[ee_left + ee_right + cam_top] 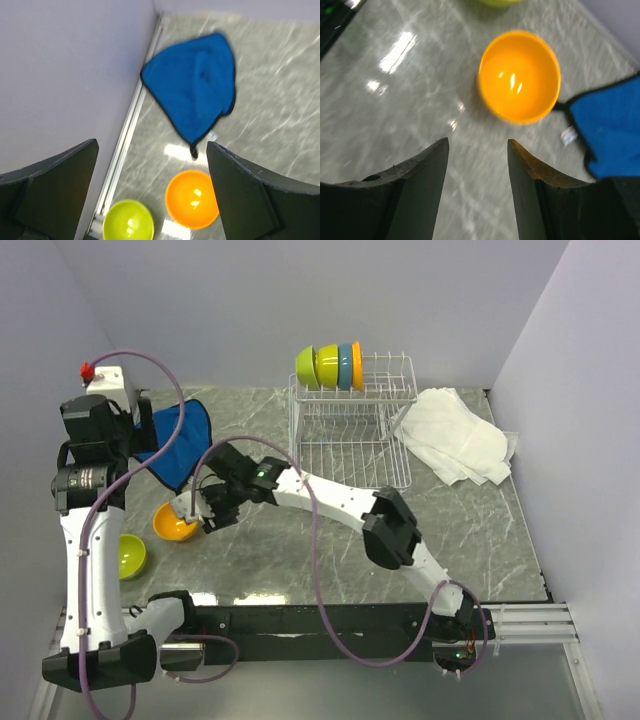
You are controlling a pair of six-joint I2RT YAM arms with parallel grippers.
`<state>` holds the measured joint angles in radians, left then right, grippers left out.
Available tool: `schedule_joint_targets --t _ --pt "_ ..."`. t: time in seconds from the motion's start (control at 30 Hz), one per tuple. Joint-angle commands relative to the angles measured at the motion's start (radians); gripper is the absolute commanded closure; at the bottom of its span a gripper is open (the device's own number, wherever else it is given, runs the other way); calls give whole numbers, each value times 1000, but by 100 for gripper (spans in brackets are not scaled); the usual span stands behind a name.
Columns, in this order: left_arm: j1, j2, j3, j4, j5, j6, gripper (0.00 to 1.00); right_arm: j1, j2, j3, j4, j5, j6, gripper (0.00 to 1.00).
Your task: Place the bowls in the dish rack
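Observation:
An orange bowl [174, 525] [519, 75] [192, 198] sits upright on the table at the left. A lime green bowl [130, 556] [128, 226] rests to its left, near the table edge. My right gripper [200, 510] [477, 141] is open and empty, with its fingertips just short of the orange bowl's rim. My left gripper [152, 145] hangs high above both bowls, wide open and holding nothing. The white wire dish rack [350, 445] stands at the back. In its raised slots are two lime green bowls [316, 366], a light blue bowl [345, 365] and an orange bowl [357, 365], all on edge.
A blue cloth [180, 440] [196, 85] [610, 130] lies behind the orange bowl near the left wall. A crumpled white towel [455, 435] lies right of the rack. Walls close off the left, back and right sides. The left arm [85, 540] rises along the left edge.

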<state>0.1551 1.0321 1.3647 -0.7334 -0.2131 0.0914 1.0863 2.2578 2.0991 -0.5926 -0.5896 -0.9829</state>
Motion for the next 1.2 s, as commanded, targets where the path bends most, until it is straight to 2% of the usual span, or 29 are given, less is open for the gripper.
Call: schedule_joint_targets --t 0.0,0.17,0.27,0.83,0.93,1.07,1.17 --pt "-38 -10 123 26 -75 -84 3 24 101 140 85 -9 -85 42" --pt "-48 -4 143 3 -91 -71 3 35 183 191 125 -27 -123 42" --pt "-52 0 131 5 -98 -61 3 41 215 225 90 -42 -169 43" --pt "-46 -4 85 0 -100 -61 3 70 319 277 114 -16 -257 47" --pt "-48 -9 83 0 -100 -58 3 78 333 282 120 -3 -278 52" --pt "-52 -10 82 2 -100 -59 3 84 341 277 146 17 -296 84" --pt "-61 -14 83 0 -106 -55 3 86 329 268 143 27 -313 99"
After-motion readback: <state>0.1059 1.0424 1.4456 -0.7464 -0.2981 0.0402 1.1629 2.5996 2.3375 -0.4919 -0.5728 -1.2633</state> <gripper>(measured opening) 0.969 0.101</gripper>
